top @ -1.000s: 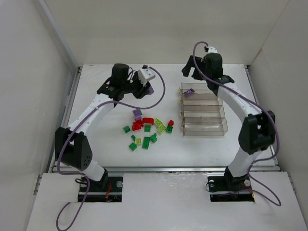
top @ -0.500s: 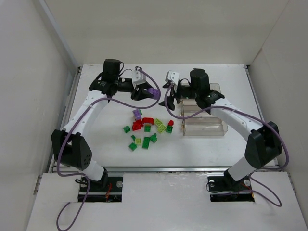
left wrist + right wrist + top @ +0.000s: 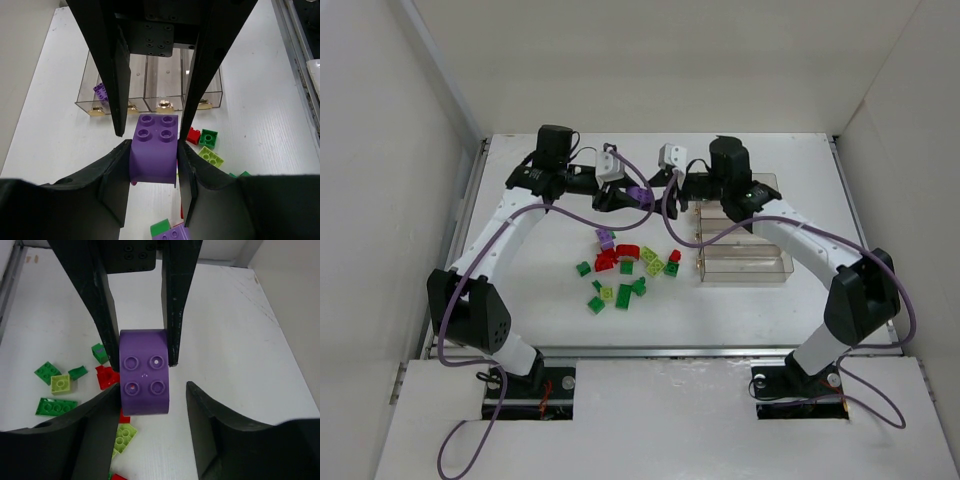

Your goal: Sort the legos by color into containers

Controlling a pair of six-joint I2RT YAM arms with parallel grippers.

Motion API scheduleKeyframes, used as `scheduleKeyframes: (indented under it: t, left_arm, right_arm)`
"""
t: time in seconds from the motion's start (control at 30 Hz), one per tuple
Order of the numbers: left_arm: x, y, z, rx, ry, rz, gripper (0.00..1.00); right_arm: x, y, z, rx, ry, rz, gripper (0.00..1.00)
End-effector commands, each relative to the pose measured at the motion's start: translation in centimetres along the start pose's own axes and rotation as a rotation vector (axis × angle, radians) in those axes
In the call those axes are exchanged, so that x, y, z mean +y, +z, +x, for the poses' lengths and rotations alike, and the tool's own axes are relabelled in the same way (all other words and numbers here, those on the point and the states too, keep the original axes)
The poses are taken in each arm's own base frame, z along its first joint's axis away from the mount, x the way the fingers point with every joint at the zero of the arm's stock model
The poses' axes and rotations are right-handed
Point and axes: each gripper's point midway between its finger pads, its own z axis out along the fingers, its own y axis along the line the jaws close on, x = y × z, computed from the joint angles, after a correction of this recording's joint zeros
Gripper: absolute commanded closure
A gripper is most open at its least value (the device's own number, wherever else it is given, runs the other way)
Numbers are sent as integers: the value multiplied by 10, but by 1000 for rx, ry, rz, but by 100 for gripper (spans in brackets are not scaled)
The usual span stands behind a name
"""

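Note:
A purple lego [image 3: 154,150] hangs above the table with my left gripper [image 3: 152,156] shut on its sides. My right gripper [image 3: 152,405] faces it from the other side. Its jaws straddle the same purple lego [image 3: 144,372]: one finger lies against it, the other finger [image 3: 210,415] stands a gap away. From above, both grippers meet at that lego [image 3: 640,193], left of the containers [image 3: 745,240]. Another purple lego [image 3: 100,91] lies in the end container. The remaining legos [image 3: 630,265], red, green, yellow-green and purple, lie scattered on the table below.
The clear containers [image 3: 150,85] stand in a joined row to the right of the pile. White walls enclose the table on three sides. Purple cables loop from both wrists over the middle.
My right arm has swung left from over the containers to the left gripper, and its jaws have narrowed around the purple lego. The left gripper moved slightly right, still holding it.

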Motion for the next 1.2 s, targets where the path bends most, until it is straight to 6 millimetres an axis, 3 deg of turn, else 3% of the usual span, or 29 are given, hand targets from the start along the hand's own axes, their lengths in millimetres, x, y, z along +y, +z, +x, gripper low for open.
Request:
scheduleKeyframes:
  t: [0.0, 0.1, 0.13, 0.17, 0.2, 0.23, 0.27, 0.3, 0.37, 0.4, 0.43, 0.47, 0.5, 0.53, 0.57, 0.6, 0.7, 0.93, 1.07, 1.1, 1.17]
  left_arm:
    - [-4, -8, -23, -29, 78, -6, 100]
    - [-5, -5, -26, -35, 80, -1, 100]
    - [-5, -6, -30, -40, 96, -6, 100]
    - [-5, -6, -30, -40, 84, -6, 96]
    - [-2, -6, -30, -34, 86, -19, 81]
    - [0, -7, -29, -29, 72, -31, 58]
    - [1, -7, -28, -20, 72, -41, 22]
    - [4, -8, -20, 8, 48, -66, 0]
    - [10, -12, -20, 25, 29, -122, 0]
    - [15, -12, -16, 39, 8, -153, 0]
    - [30, -19, -16, 64, 27, -246, 0]
    - [38, -25, -19, 72, 31, -314, 0]
    - [40, -27, -4, 91, -44, -379, 0]
    - [62, -44, 11, 156, -60, -550, 0]
    - [76, -54, 3, 149, -17, -661, 0]
    - [78, -54, 22, 197, -35, -716, 0]
    - [92, -79, 34, 292, -3, -879, 0]
    - [87, -85, 50, 349, -66, -900, 0]
    - [83, -81, 57, 339, -101, -893, 0]
    - [83, -81, 51, 321, -89, -892, 0]
    - [82, -80, 53, 321, -89, -892, 0]
  right_arm:
    - [2, 2, -35, -91, -52, -39, 41]
    - [2, 2, -40, -99, -41, -46, 59]
    - [2, 2, -40, -99, -41, -46, 73]
    - [1, 2, -44, -105, -33, -44, 95]
    - [-1, 1, -43, -97, -3, -26, 100]
    - [-9, 3, -35, -72, 41, 20, 100]
    - [-13, 3, -40, -79, 51, 42, 100]
    - [-21, 2, -33, -69, 120, 72, 100]
    - [-52, -11, -21, -61, 214, 193, 100]
    - [-66, -15, -17, -89, 346, 248, 100]
    - [-81, -22, -10, -100, 423, 309, 100]
    - [-113, -43, 3, -110, 507, 457, 100]
    - [-133, -55, 14, -126, 595, 570, 100]
    - [-147, -68, 27, -171, 784, 701, 100]
    - [-173, -97, 54, -193, 877, 965, 100]
    - [-173, -114, 78, -184, 971, 1090, 100]
    - [-184, -142, 103, -234, 1127, 1346, 100]
    - [-194, -167, 141, -324, 1399, 1587, 100]
    - [-184, -168, 181, -300, 1583, 1657, 100]
    - [-183, -169, 197, -284, 1629, 1684, 100]
    - [-182, -172, 208, -265, 1646, 1706, 100]
